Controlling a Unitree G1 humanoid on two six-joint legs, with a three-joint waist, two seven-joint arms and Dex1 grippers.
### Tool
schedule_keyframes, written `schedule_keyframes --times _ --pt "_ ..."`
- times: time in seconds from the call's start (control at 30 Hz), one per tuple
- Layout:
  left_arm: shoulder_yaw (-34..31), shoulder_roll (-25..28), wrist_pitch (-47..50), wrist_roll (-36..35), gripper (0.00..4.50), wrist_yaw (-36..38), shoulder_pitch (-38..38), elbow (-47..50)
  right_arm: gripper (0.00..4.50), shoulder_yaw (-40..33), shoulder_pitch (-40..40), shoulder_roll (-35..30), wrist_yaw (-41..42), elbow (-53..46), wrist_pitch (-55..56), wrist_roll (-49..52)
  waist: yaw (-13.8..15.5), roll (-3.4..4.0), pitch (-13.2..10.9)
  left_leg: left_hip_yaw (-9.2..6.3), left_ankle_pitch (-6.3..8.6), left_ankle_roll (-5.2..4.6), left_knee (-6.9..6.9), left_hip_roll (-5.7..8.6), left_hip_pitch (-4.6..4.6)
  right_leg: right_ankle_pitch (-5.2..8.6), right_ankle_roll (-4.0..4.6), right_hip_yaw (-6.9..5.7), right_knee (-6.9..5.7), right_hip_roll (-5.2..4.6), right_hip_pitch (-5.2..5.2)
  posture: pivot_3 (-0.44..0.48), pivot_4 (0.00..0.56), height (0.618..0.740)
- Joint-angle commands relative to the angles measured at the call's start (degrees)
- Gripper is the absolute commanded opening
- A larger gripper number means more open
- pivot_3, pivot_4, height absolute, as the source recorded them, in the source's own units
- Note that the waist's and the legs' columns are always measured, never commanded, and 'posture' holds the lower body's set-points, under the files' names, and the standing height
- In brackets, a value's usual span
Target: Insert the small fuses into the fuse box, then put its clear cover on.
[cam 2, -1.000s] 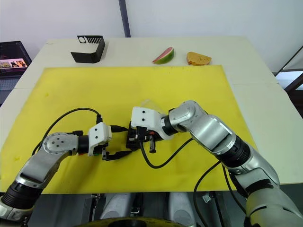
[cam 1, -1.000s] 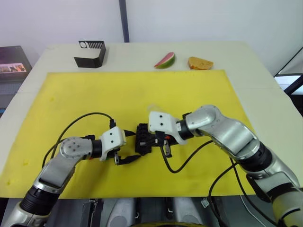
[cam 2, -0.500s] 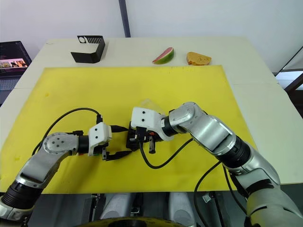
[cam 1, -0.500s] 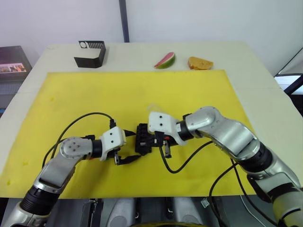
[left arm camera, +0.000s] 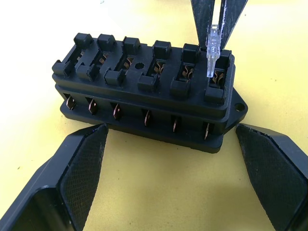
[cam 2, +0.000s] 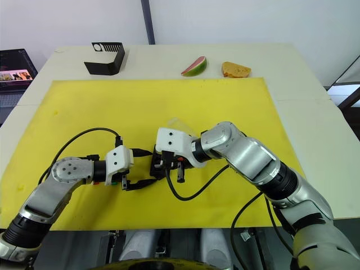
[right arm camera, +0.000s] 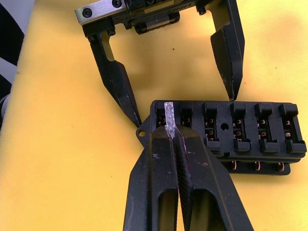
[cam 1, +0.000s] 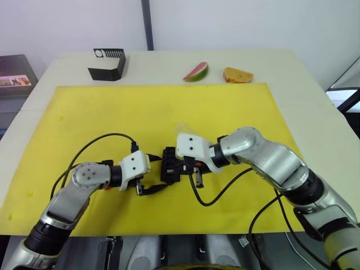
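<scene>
At mat centre: fuse box [left arm camera: 144, 94], slots up.
Right gripper [right arm camera: 169, 126]: pinches clear fuse [left arm camera: 212, 50] over end slot.
Left gripper [cam 1: 151, 174]: wide, flanking box.

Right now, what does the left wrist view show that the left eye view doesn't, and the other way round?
Left wrist view alone: the clear fuse pinched upright over the end slot, metal contacts in the slots, the other slots unfilled. Left eye view alone: the black stand, watermelon slice and bread at the table's far edge. Both: the fuse box between the open left gripper and right gripper.
</scene>
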State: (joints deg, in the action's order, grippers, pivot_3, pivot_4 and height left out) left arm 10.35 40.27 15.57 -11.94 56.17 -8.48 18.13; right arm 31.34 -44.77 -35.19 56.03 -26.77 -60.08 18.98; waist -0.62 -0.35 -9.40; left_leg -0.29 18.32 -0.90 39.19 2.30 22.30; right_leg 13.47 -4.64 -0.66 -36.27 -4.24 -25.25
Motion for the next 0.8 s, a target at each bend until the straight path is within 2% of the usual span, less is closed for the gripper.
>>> schedule_keyframes --times 0.03,0.8 --pt "-0.18 -0.13 -0.72 0.1 4.43 -0.13 -0.13 0.64 0.0 -1.75 -1.33 0.51 0.18 -1.47 -0.93 1.82 -0.01 0.0 0.0 0.0 0.0 0.0 0.0 0.0 0.0 0.0 0.0 0.0 0.0 0.0 0.0 0.0 0.15 0.74" --pt "-0.16 0.09 -0.82 0.3 4.43 0.18 -0.54 0.22 0.0 0.93 0.05 -0.76 -1.99 -1.59 -0.65 0.48 -0.01 0.0 0.0 0.0 0.0 0.0 0.0 0.0 0.0 0.0 0.0 0.0 0.0 0.0 0.0 0.0 0.15 0.74"
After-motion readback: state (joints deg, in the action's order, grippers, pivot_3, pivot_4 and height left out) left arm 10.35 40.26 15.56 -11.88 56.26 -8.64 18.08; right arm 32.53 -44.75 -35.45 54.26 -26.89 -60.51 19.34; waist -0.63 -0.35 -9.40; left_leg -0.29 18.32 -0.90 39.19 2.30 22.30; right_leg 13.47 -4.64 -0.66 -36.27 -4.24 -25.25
